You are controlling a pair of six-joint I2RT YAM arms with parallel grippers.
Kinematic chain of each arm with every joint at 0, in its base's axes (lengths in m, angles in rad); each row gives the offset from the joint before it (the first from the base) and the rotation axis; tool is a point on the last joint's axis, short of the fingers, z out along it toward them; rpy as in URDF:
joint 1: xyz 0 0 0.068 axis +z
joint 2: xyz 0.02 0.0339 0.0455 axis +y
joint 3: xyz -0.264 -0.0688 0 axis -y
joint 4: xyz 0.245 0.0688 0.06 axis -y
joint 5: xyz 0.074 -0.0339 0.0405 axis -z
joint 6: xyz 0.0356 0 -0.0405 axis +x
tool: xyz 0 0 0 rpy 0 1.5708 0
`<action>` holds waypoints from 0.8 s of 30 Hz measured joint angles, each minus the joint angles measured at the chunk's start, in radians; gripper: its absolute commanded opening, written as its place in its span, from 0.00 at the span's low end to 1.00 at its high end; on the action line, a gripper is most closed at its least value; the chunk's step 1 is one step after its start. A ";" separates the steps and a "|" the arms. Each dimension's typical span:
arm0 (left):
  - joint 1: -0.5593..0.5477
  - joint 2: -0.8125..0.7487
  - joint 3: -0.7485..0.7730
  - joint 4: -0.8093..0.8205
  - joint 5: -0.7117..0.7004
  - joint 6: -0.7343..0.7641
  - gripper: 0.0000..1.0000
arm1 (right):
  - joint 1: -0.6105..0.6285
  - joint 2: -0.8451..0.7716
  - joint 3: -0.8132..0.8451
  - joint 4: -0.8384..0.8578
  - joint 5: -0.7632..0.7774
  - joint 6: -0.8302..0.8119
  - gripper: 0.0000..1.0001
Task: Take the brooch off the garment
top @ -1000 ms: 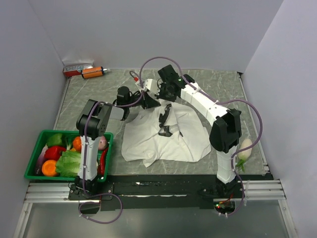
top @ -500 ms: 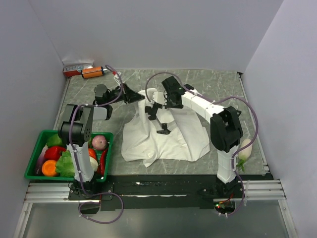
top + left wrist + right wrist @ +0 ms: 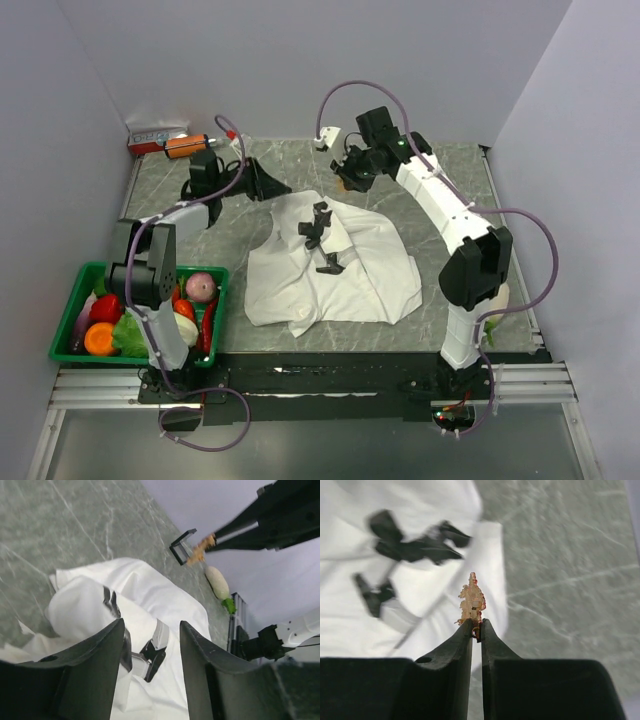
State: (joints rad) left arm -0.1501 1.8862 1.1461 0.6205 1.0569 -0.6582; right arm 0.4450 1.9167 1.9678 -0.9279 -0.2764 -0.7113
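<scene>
The garment, a white T-shirt with black printed shapes, lies crumpled mid-table; it also shows in the left wrist view and the right wrist view. My right gripper is shut on the brooch, a tiny orange-red piece held clear above the cloth's edge. From above, that gripper hovers behind the shirt. The brooch also shows between those black fingers in the left wrist view. My left gripper is open and empty.
A green basket of vegetables stands at the near left. An orange bottle and a small box lie at the back left corner. A white radish-like vegetable lies by the right arm's base.
My left gripper has let go of the shirt, opened and drawn back to the left. The right gripper carried the brooch up and back, off the cloth. The shirt has dropped flat.
</scene>
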 measured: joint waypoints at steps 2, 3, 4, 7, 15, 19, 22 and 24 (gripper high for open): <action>0.000 -0.038 0.048 -0.084 -0.009 0.070 0.55 | 0.002 -0.024 0.002 -0.009 -0.086 0.027 0.00; 0.000 -0.058 0.067 -0.120 -0.013 0.105 0.56 | 0.004 -0.039 0.006 -0.010 -0.130 0.040 0.00; 0.000 -0.072 0.080 -0.150 -0.018 0.132 0.56 | 0.008 -0.054 0.018 -0.010 -0.175 0.052 0.00; 0.001 -0.104 0.119 -0.241 -0.031 0.214 0.57 | 0.025 -0.109 0.061 0.039 -0.293 0.103 0.00; 0.002 -0.054 0.145 -0.319 -0.042 0.272 0.59 | -0.056 -0.190 -0.037 0.378 -0.479 0.493 0.00; 0.000 -0.020 0.144 -0.348 -0.043 0.278 0.59 | -0.098 -0.097 -0.252 0.491 -0.560 0.708 0.00; -0.010 -0.018 0.116 -0.370 -0.044 0.299 0.59 | -0.094 0.002 -0.418 0.468 -0.594 0.791 0.00; -0.027 -0.018 0.089 -0.373 -0.045 0.306 0.59 | -0.082 0.035 -0.467 0.438 -0.610 0.814 0.00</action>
State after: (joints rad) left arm -0.1768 1.8683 1.2346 0.2478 1.0119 -0.3527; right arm 0.3626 1.9522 1.5009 -0.4900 -0.8864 0.1024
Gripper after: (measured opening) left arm 0.588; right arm 0.150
